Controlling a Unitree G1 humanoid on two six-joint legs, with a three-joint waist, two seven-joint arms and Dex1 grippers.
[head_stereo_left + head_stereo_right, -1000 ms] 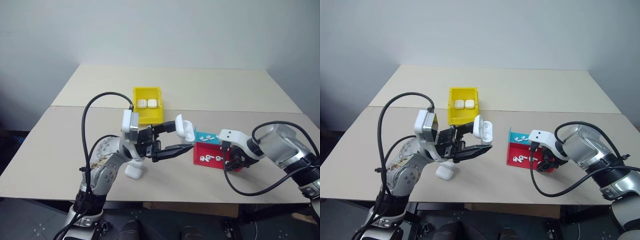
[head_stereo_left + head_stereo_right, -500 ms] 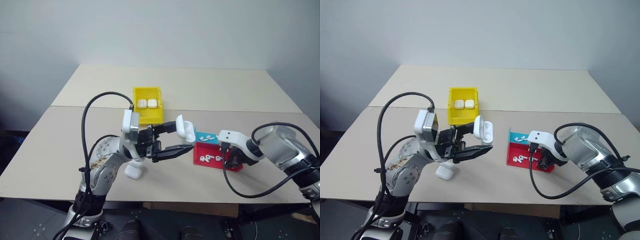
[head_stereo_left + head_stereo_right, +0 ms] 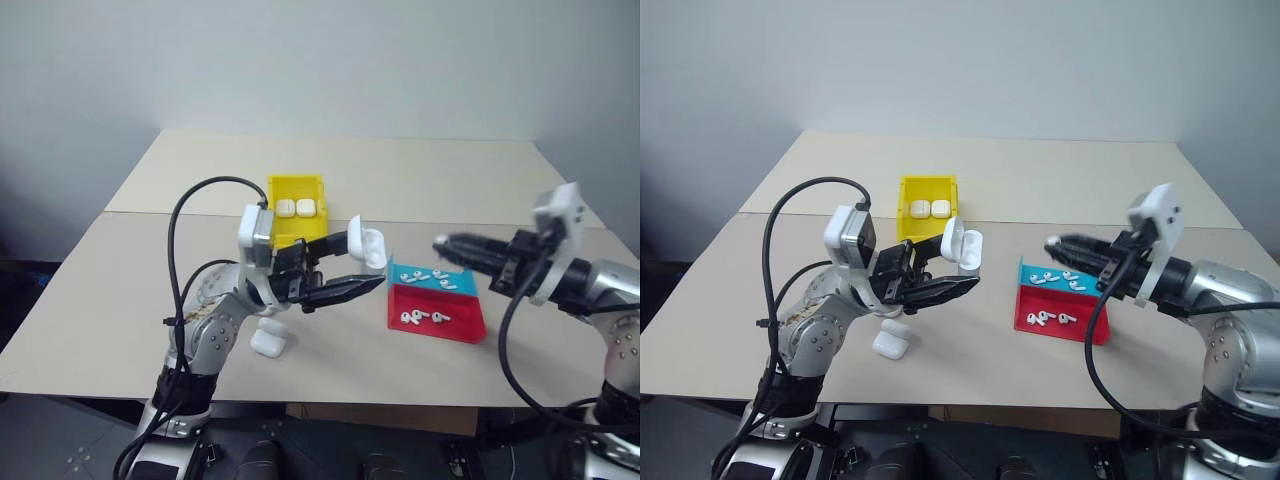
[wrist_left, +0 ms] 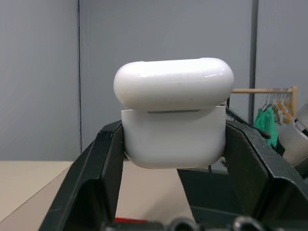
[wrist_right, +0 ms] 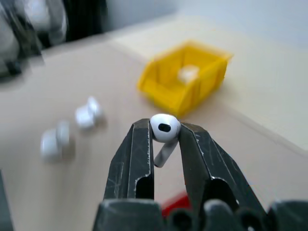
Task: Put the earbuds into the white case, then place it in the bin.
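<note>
Even, soft indoor light; head views sharp, right wrist view partly blurred.

Head views are bright with faint shadows under the table (image 3: 150,300) items and no harsh glare. The white case (image 4: 173,113) is crisp with a mild sheen on its lid. In the right wrist view the earbud (image 5: 164,130) is in focus; the bin (image 5: 185,82) at 12 o'clock and cases at 9 o'clock are smeared.

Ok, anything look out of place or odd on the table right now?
Two white cases lie loose on the table, outside any tray. Otherwise nothing stands out: earbuds sit in the red tray and teal tray, two cases in the bin.
</note>
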